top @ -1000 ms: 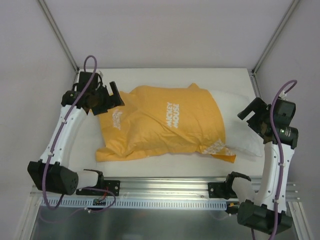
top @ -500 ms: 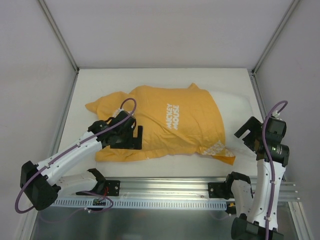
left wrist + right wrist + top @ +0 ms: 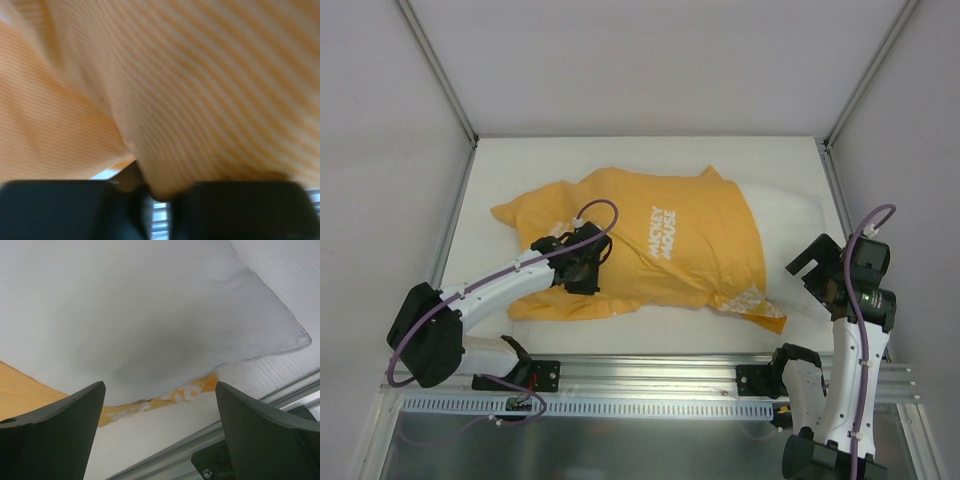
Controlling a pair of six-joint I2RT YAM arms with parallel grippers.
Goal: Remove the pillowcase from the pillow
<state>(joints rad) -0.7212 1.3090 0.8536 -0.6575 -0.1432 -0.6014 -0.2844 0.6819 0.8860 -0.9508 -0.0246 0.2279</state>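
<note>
The orange pillowcase (image 3: 670, 245) lies across the middle of the table, its white "MICKEY MOUSE" print facing up. At its right end the white pillow (image 3: 795, 225) pokes out. My left gripper (image 3: 588, 266) sits on the near-left part of the pillowcase. In the left wrist view a fold of pillowcase (image 3: 200, 100) is pinched where its black fingers (image 3: 60, 210) meet, so the left gripper (image 3: 157, 195) is shut on it. My right gripper (image 3: 809, 263) hovers open just off the pillow's near-right end. Its wrist view shows the pillow (image 3: 150, 310) ahead of the right gripper (image 3: 160, 435), with an orange pillowcase edge (image 3: 170, 401) underneath.
The white table (image 3: 500, 170) is closed in by grey walls at the back and both sides. A metal rail (image 3: 650, 375) carrying both arm bases runs along the near edge. It also appears at the bottom of the right wrist view as a rail (image 3: 210, 450).
My left arm swung from the far left corner down onto the pillowcase and shut on a fold. The pillowcase's left corner now lies spread leftward. My right arm dropped nearer, still open.
</note>
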